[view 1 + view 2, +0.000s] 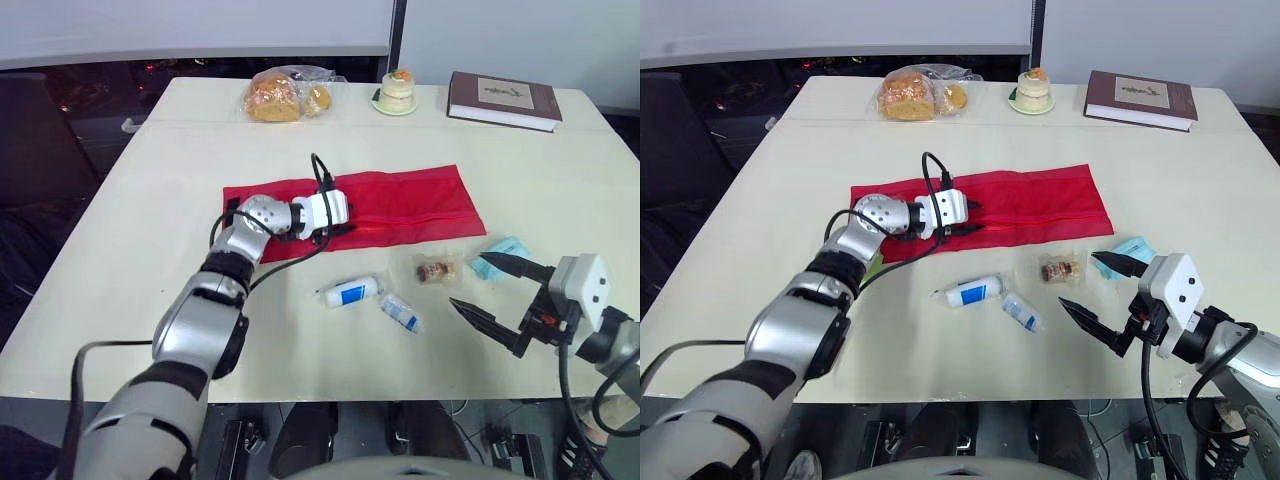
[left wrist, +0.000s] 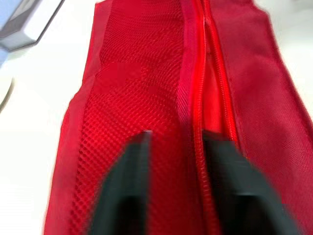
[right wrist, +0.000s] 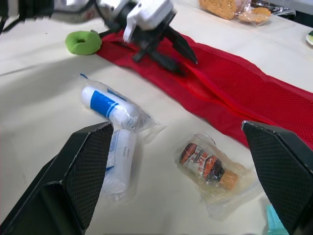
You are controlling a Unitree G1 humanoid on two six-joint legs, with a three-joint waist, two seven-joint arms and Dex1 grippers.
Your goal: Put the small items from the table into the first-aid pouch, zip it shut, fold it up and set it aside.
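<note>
- Left eye view: I've got the flat red mesh first-aid pouch [image 1: 410, 205] lying lengthwise across the middle of the cream table [image 1: 150, 200]. Near of it, loose on the table, I see a white roll with a blue label in clear wrap [image 1: 350, 292], a smaller wrapped white tube [image 1: 402, 312], a little brown bottle in a clear bag [image 1: 435, 269] and a teal packet [image 1: 505, 250]. The right gripper [image 1: 470, 282] hangs at the near right, just near of the teal packet, fingers spread wide and empty.
- Right eye view: the left gripper [image 1: 976, 217] lies on the pouch's left part, fingers pointing right along it.
- Left wrist view: my black fingers [image 2: 124, 196] are parted over the mesh, straddling the strip beside the red zip [image 2: 210, 98]. I see nothing pinched. The zip looks open along this stretch.
- Right wrist view: bottle bag and both white rolls sit between my wide-set fingers. A green ring [image 3: 83, 42] lies just off the pouch's left end.
- My read: the task is barely begun. No item shows inside the pouch, so loading, zipping, folding and setting aside all remain.
</note>
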